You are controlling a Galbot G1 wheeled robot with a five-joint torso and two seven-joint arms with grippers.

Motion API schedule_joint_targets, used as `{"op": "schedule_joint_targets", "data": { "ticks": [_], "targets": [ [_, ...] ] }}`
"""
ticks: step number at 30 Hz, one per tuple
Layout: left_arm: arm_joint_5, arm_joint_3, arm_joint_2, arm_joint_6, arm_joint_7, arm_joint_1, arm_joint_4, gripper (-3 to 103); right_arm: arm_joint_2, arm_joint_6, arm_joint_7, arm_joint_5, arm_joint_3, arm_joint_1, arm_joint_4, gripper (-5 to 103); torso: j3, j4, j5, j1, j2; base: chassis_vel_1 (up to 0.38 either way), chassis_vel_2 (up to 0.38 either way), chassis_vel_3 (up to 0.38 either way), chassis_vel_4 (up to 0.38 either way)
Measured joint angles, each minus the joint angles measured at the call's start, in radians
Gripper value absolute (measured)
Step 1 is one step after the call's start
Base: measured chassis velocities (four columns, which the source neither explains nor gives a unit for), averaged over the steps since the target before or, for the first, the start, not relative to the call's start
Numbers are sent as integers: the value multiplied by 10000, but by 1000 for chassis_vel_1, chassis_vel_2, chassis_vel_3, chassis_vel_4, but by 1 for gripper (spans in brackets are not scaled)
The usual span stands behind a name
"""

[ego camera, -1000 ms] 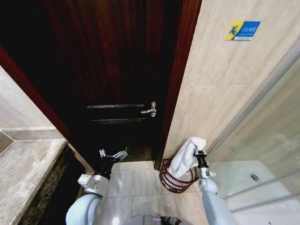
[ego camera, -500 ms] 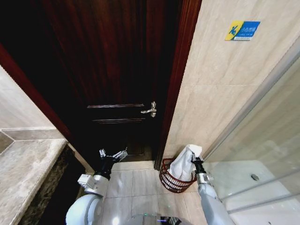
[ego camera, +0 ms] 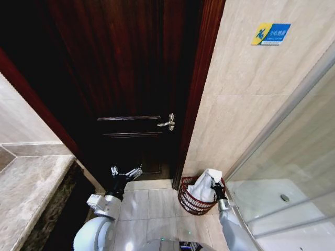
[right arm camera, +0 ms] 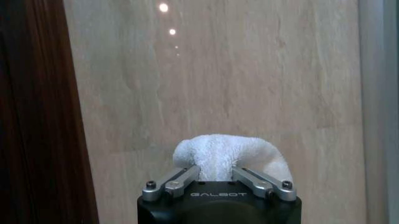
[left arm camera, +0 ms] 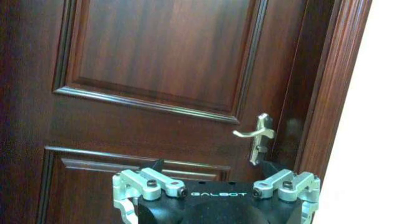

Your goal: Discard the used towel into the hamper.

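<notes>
Taking the dark wooden door [ego camera: 131, 78] as the landmark, a grey stone bench [ego camera: 29, 193] lies to its left, low in the head view, with pale wall tile above it. In front of the door's lower panels the left hand [ego camera: 125, 172] hovers above the tiled floor [ego camera: 152, 209]; its fingers [left arm camera: 146, 179] stand spread apart with nothing between them. The left wrist view looks straight at the door's raised panels. The metal door handle [ego camera: 167, 123] sits on the door's right edge, above and to the right of that hand.

Right of the door runs the dark red-brown door frame [ego camera: 201, 78], and beyond it a beige tiled wall [ego camera: 246, 104] carries a small blue and yellow sign [ego camera: 270, 33] high up. At the foot of that wall, just right of the door frame, the hamper [ego camera: 191, 203] stands on the floor, a round wire basket of open mesh. The white towel [ego camera: 205, 187] hangs down into the hamper, its lower folds inside the rim and its top bunched above it. The right hand [ego camera: 215, 185] is over the hamper's right side, clamped on the top of the towel; in the right wrist view the towel bulges up between the two closed fingers [right arm camera: 181, 179]. Farthest from the door, a glass shower screen [ego camera: 293, 157] slants away over a white shower tray [ego camera: 272, 201].
</notes>
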Motion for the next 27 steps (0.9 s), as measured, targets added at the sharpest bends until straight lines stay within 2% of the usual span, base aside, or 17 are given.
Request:
{"op": "schedule_joint_targets", "data": {
  "ticks": [5,8,10,11,14,15,18,19,22,27],
  "targets": [
    [0,0,0,0,0,0,0,100,209,-7,359,-855,85,-55,-220,5,0,1,3,0,0,0,0,0,0],
    [0,0,0,0,0,0,0,100,307,-213,394,-1035,78,-83,-258,5,0,0,2,-1,0,0,0,0,0],
    [0,0,-1,0,0,0,0,100,389,-831,387,-1158,48,-43,-318,5,0,1,1,-1,0,0,0,0,0],
    [0,0,-1,0,0,0,0,100,389,-831,387,-1158,48,-43,-318,5,0,1,1,-1,0,0,0,0,0],
    [0,0,0,0,0,0,0,100,430,-1880,145,-1357,50,-2,-289,5,0,1,0,0,0,0,0,0,0],
    [0,0,0,0,0,0,0,100,430,-1880,145,-1357,50,-2,-289,5,0,1,0,0,0,0,0,0,0],
    [0,0,0,0,0,0,0,100,334,-2776,-402,-2194,273,37,-301,5,0,2,0,-1,0,0,0,0,0],
    [0,0,0,0,0,0,0,100,334,-2776,-402,-2194,273,37,-301,5,0,2,0,-1,0,0,0,0,0],
    [0,0,0,0,0,0,0,100,136,-3690,-560,-3076,313,66,-432,5,0,0,0,-1,0,0,0,0,0],
    [0,0,0,0,0,0,0,100,56,-4305,-710,-3692,312,159,-532,5,0,0,2,0,0,0,0,0,0]
  ]
}}
